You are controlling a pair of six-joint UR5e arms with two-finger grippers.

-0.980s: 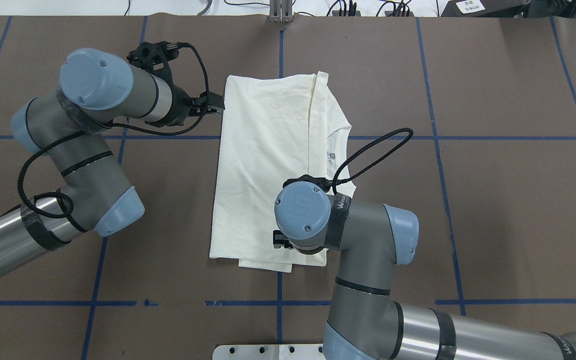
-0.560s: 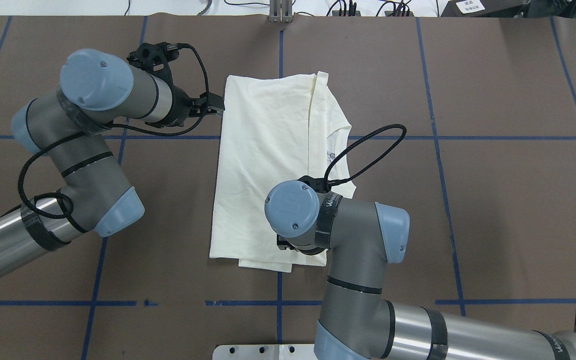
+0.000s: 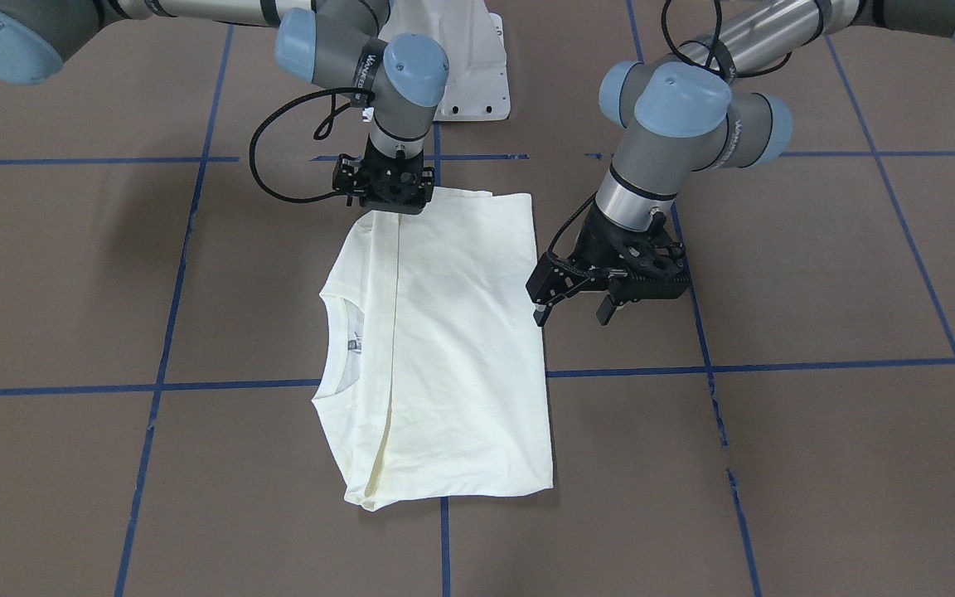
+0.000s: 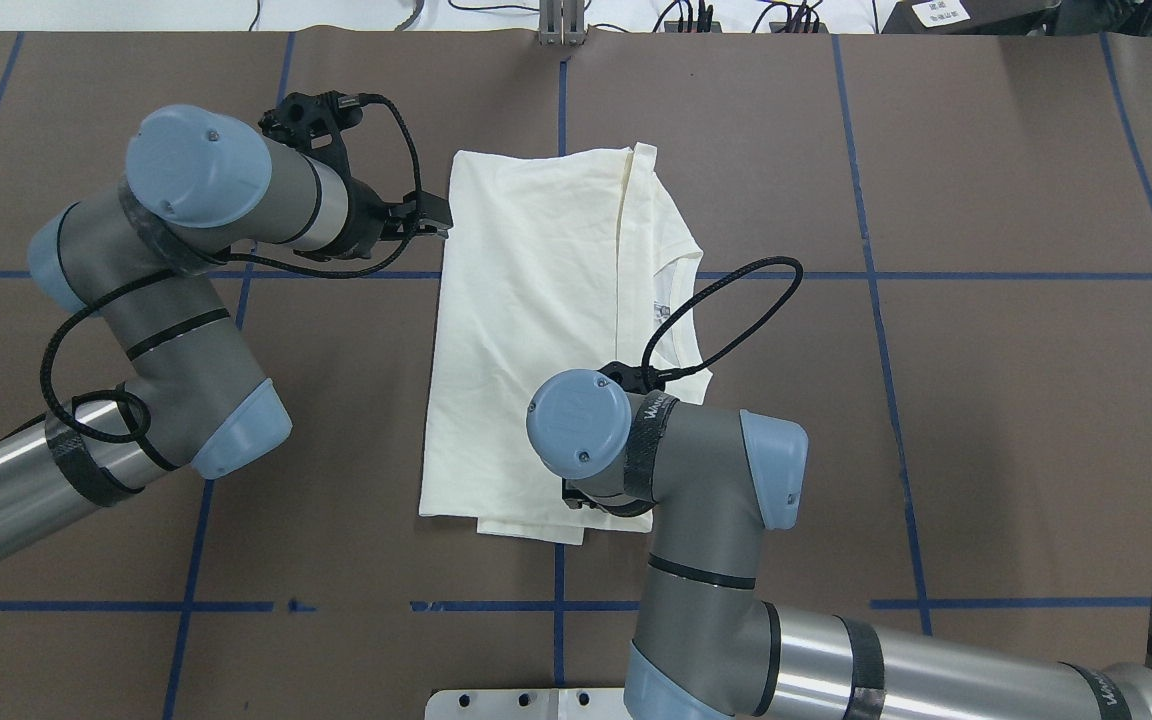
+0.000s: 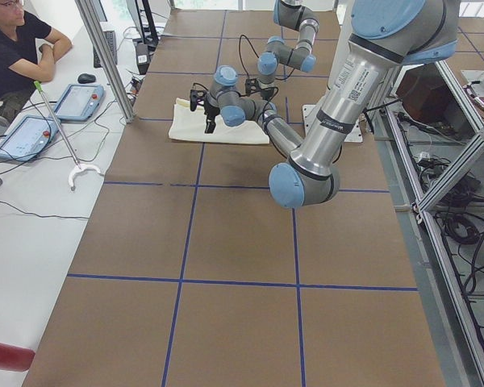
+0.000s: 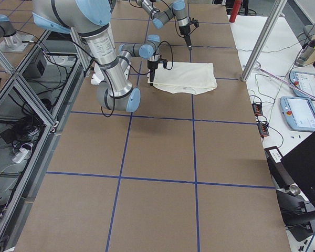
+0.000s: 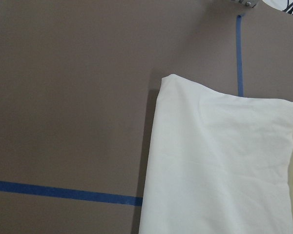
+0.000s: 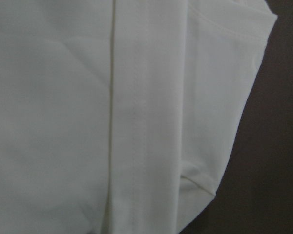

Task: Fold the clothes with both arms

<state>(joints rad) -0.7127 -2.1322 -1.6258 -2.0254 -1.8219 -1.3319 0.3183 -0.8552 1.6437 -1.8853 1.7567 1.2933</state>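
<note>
Overhead, saw cream shirt (image 4: 536, 330) folded on brown table (image 4: 986, 420), neckline toward robot's right. Found left gripper (image 3: 570, 315) just beside its edge, jaws apart. Could not tell jaws of right gripper (image 3: 386, 199), low over shirt's robot-side edge.

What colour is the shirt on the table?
Cream. The shirt shows best in the exterior front-facing view.

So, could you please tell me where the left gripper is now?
Overhead, the left gripper is on the left, open beside the shirt's left edge near its far corner.
</note>
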